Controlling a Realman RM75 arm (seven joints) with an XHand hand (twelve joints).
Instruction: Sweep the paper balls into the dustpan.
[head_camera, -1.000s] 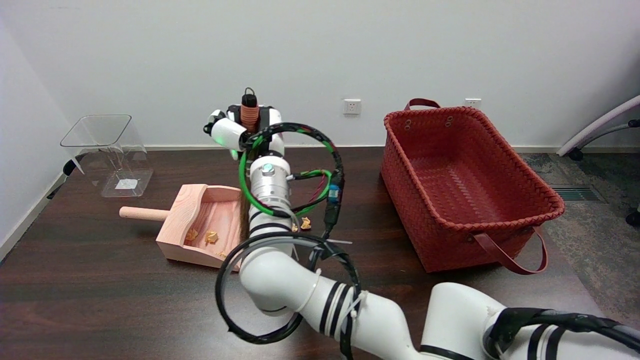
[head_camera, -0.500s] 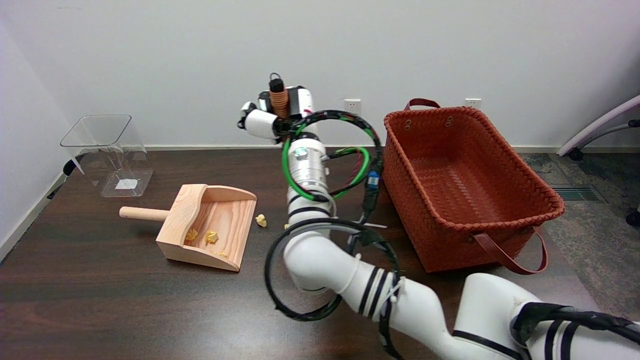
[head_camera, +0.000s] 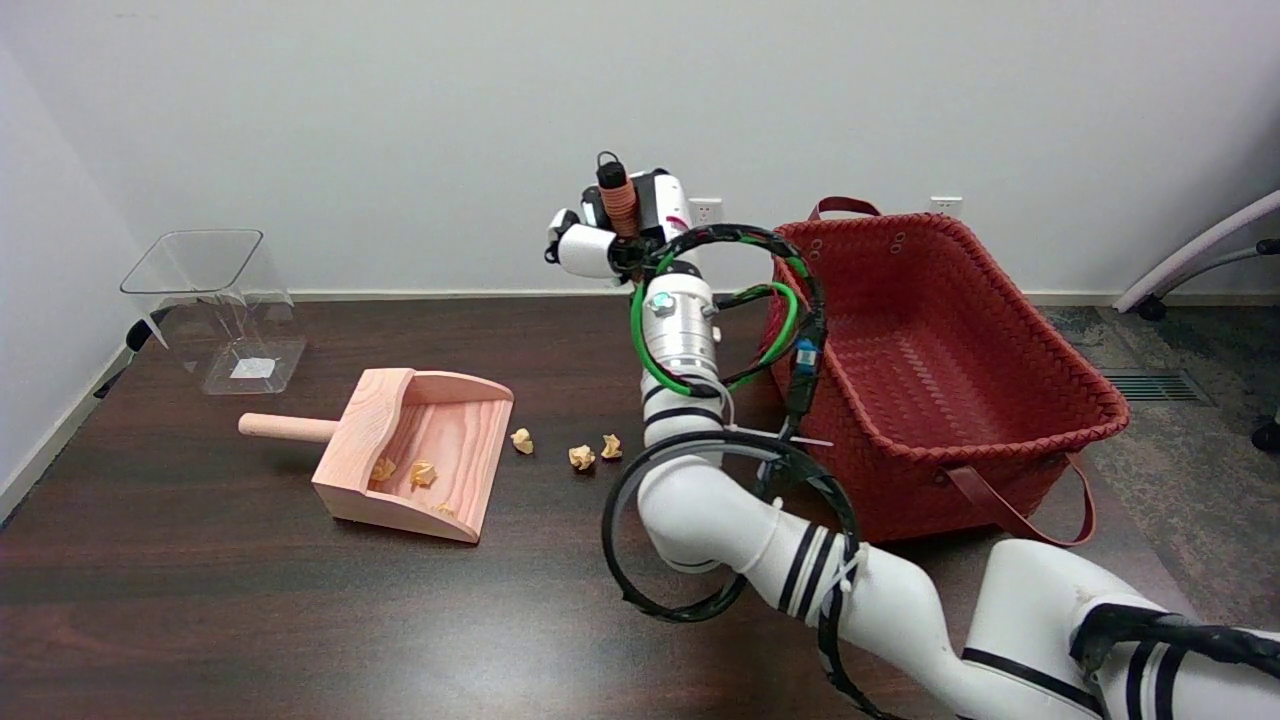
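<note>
A wooden dustpan (head_camera: 462, 432) lies left of centre on the dark table, its mouth facing right. Small yellow paper balls (head_camera: 423, 472) lie inside it. Three more paper balls sit on the table just right of its mouth: one (head_camera: 521, 440) close to the rim, two (head_camera: 581, 457) (head_camera: 610, 446) side by side farther right. My right hand (head_camera: 620, 232) is raised behind and to the right of these balls and grips a brush by its ribbed brown handle (head_camera: 618, 198). The forearm hides the brush's lower end.
A large red woven basket (head_camera: 1040, 350) stands at the right, close beside my forearm. A clear plastic container (head_camera: 215, 300) sits at the far left by the wall. The table's left edge runs near that container.
My right arm has swung rightward with the brush, from over the dustpan's mouth to beside the basket. The balls on the table that it covered now show.
</note>
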